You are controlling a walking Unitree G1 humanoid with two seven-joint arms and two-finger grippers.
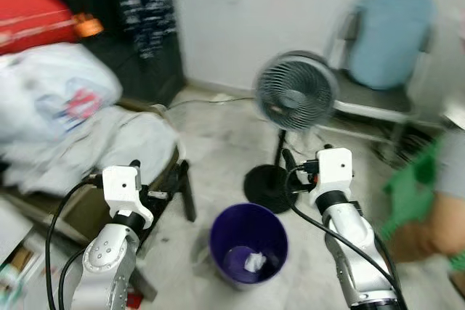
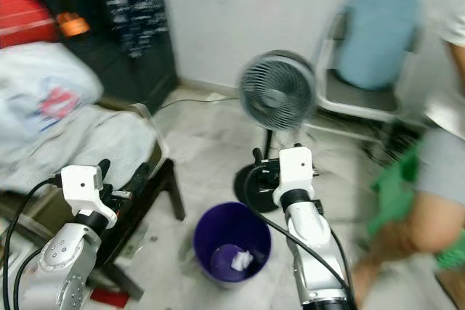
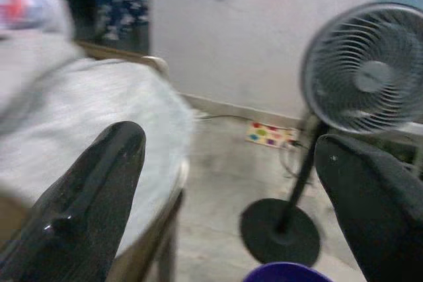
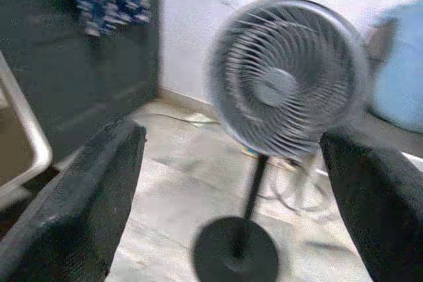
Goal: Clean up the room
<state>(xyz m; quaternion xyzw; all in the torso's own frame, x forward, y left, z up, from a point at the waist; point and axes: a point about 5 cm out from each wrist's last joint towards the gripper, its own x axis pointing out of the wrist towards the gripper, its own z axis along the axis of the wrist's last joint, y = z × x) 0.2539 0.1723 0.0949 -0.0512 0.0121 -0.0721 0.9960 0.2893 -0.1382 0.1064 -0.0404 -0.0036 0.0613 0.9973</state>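
- On my far left a heap of pale cloth and bags (image 1: 65, 117) lies piled on a low wooden-framed seat (image 1: 182, 179), with a red case (image 1: 33, 16) behind it; I judge this clutter to be what the tidying is about, though the blur keeps me from naming single items.
- My left gripper (image 3: 225, 196) hangs in the air just beside that seat, its fingers (image 3: 86, 196) spread wide and holding nothing.
- Between my two arms the purple bin (image 1: 248, 243) stands on the floor with a crumpled white scrap (image 1: 254, 260) already inside. I take it I am between pick-ups, looking for the next piece of rubbish.
- Beyond the bin stands a grey pedestal fan (image 1: 294, 92), its round black base (image 1: 265, 186) close behind the bin's rim.
- My right gripper (image 4: 231, 189) is raised toward the fan, its fingers (image 4: 79, 196) also spread wide and empty.
- At the right a blue-backed chair (image 1: 389, 41) stands against the wall, and a person in grey shorts is at the edge.
- The next move calls for steadying my view, choosing one loose item, and lowering an open gripper over it while staying clear of the fan's stem and cable.
- The left wrist view shows a colourful power strip (image 3: 269, 134) by the wall, blurred out in the head views; the head views show the bin's contents, which the wrist views do not.
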